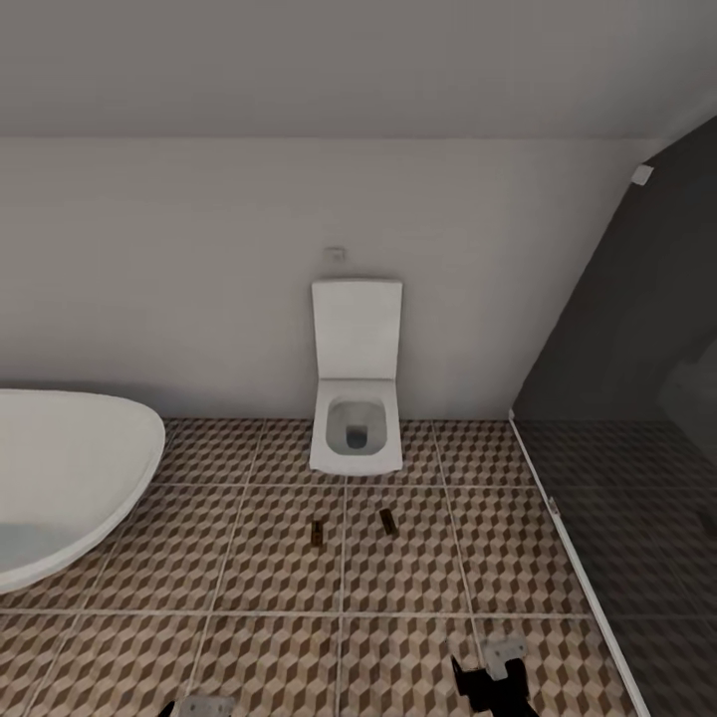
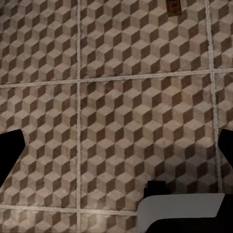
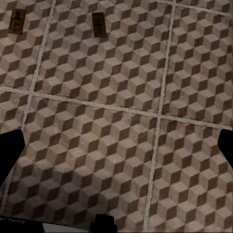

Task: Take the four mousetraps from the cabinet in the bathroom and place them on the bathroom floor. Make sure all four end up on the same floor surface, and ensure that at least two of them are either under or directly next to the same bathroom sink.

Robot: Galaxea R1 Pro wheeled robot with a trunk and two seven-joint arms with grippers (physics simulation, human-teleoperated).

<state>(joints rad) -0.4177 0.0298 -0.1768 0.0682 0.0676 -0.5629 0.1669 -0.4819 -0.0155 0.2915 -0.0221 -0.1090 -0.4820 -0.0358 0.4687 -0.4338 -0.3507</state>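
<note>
We stand facing a white toilet [image 1: 357, 398] on the bathroom floor [image 1: 249, 637], its cube-patterned tiles running out from our base. Two mousetraps already lie flat on those tiles in front of the toilet: the left mousetrap [image 1: 318, 533] at about 11 o'clock from us and the right mousetrap [image 1: 387, 521] at about 12 o'clock, near each other but not touching. The right wrist view catches both, one [image 3: 99, 24] and the other [image 3: 17, 21], well ahead of the fingers; the left wrist view catches one trap [image 2: 173, 7] at its far edge.

By our reading the job is roughly half done. Two traps are down on the same tiled surface, and two more are left to fetch from the cabinet. We see no sink from here, so we cannot say whether this pair counts as beside one. A white bathtub [image 1: 70, 478] curves in at 9 o'clock and a dark glass panel [image 1: 637, 418] stands at 2 o'clock.

The left gripper [image 2: 116, 160] and right gripper [image 3: 116, 160] both hang over bare tile, fingers spread wide and holding nothing; the traps sit well apart from both, toward 12 o'clock.
</note>
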